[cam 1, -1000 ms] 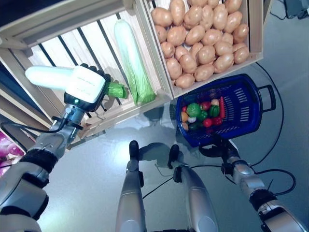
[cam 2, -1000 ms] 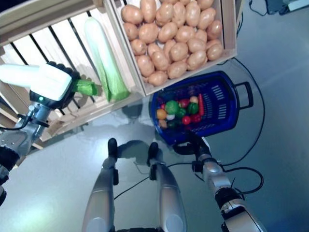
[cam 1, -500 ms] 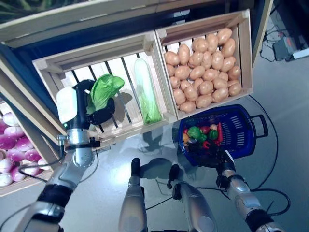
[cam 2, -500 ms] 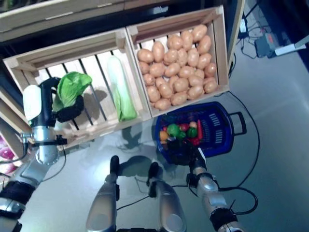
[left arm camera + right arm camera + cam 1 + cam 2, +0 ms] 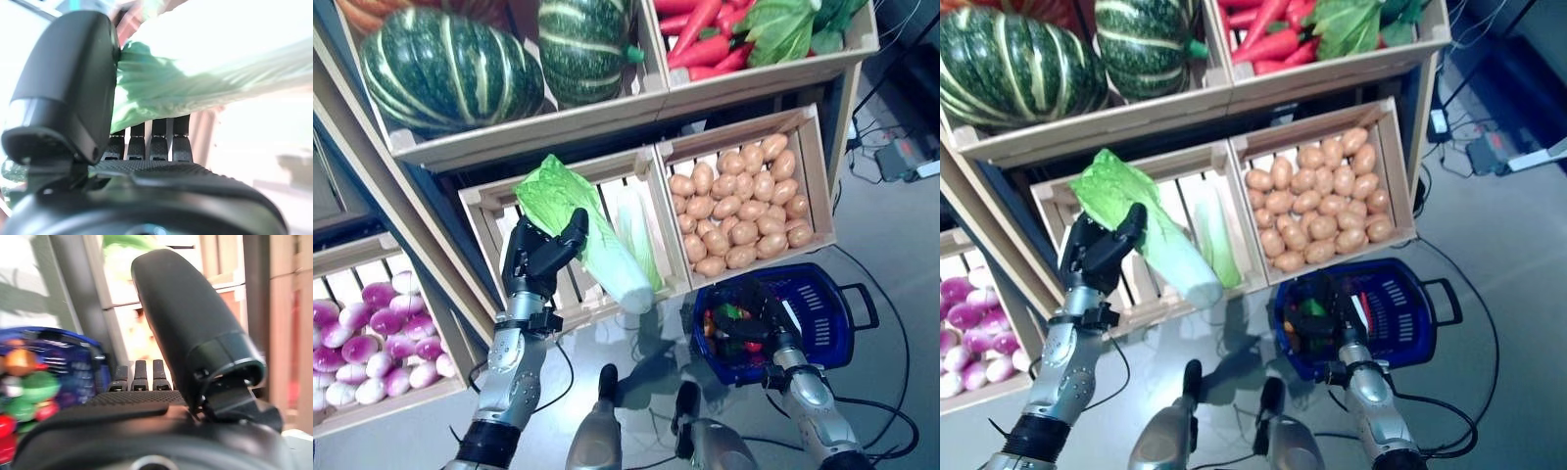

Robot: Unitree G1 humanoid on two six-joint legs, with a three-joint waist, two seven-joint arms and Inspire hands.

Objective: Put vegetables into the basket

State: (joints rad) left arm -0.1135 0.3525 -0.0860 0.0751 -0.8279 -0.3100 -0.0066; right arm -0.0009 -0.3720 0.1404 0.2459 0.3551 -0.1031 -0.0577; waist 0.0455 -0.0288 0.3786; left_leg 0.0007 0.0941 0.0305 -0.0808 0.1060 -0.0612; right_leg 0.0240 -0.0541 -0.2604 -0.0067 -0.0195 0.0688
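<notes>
My left hand is shut on a pale green napa cabbage, held slanted in front of the slatted crate, leafy end up and white stem end toward the basket. In the left wrist view the cabbage lies between thumb and curled fingers. The blue basket hangs low at the right, with several small vegetables piled in its near end. My right hand sits at the basket's near rim, open. The basket also shows beside that hand in the right wrist view.
A second cabbage lies in the same crate. Beside it stands a crate of potatoes. The shelf above carries striped pumpkins and carrots with greens. Purple roots fill a crate at lower left.
The head camera has tilted up, showing the upper shelf. My left hand has turned the cabbage from lying level to slanting, stem end down toward the basket. The right hand has risen, open.
</notes>
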